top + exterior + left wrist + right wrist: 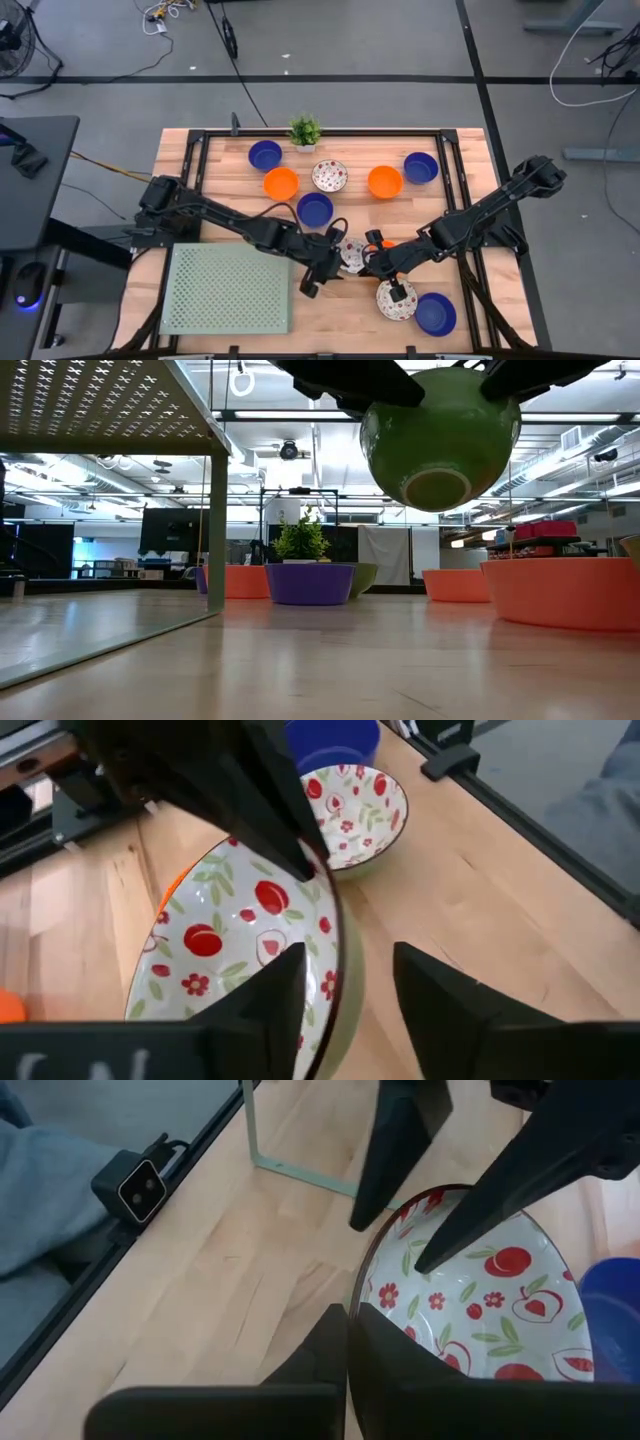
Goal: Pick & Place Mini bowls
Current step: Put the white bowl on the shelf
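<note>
A white mini bowl with red fruit print and a green outside (pixel 352 253) hangs in the air between both grippers near the table's middle; it shows raised in the low view (pixel 440 435). My right gripper (pixel 347 1312) is shut on its rim from the right. My left gripper (pixel 348 952) is open at the opposite rim, one finger inside the bowl and one outside. Whether the inner finger touches, I cannot tell. Another printed bowl (pixel 396 298) and a blue one (pixel 436 313) rest on their bases near the front edge. My right gripper pinches the printed bowl's rim (pixel 352 1295) on the side toward the table's right, one finger inside and one outside, coming in from the right. The bowl is lifted clear of the table, its green base (pixel 437 488) pointing down.
An orange bowl (pixel 392 243) lies partly under my right gripper. Farther back stand blue bowls (pixel 265 155) (pixel 315 209) (pixel 421 167), orange bowls (pixel 281 183) (pixel 385 181), a printed bowl (pixel 330 176) and a potted plant (pixel 305 130). The pale green tray (pixel 228 288) fills the front left.
</note>
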`<action>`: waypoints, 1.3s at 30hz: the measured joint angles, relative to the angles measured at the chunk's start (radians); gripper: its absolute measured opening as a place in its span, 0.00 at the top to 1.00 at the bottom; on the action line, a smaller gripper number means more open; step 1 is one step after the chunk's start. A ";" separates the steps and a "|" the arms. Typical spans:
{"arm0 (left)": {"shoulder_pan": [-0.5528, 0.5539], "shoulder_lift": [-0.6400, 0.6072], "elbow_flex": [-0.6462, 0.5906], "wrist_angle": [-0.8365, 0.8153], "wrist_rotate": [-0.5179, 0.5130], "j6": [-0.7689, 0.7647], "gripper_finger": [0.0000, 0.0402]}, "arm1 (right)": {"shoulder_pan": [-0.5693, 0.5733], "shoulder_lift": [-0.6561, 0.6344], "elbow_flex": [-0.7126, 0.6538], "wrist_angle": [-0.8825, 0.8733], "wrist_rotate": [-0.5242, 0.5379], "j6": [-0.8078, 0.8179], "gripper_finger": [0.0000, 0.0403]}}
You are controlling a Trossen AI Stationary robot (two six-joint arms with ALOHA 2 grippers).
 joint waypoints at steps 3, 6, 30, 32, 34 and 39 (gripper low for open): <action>0.001 -0.004 0.000 -0.003 0.002 -0.026 0.71 | 0.000 0.000 0.000 -0.002 0.001 0.001 0.98; 0.001 -0.005 0.000 -0.002 0.013 -0.046 0.75 | 0.000 0.000 0.000 -0.001 -0.001 0.003 0.98; 0.000 -0.011 0.000 0.012 -0.012 -0.071 0.75 | 0.000 0.000 0.000 -0.012 0.005 0.006 0.98; 0.000 -0.011 0.000 0.009 -0.013 -0.070 0.80 | 0.000 0.000 0.000 -0.012 0.003 0.006 0.98; 0.001 -0.011 0.000 0.001 -0.009 -0.066 0.85 | 0.000 0.000 0.000 -0.013 0.003 0.005 0.98; 0.001 -0.011 0.000 -0.006 0.035 -0.022 0.97 | 0.000 0.000 0.002 -0.004 -0.002 -0.018 0.97</action>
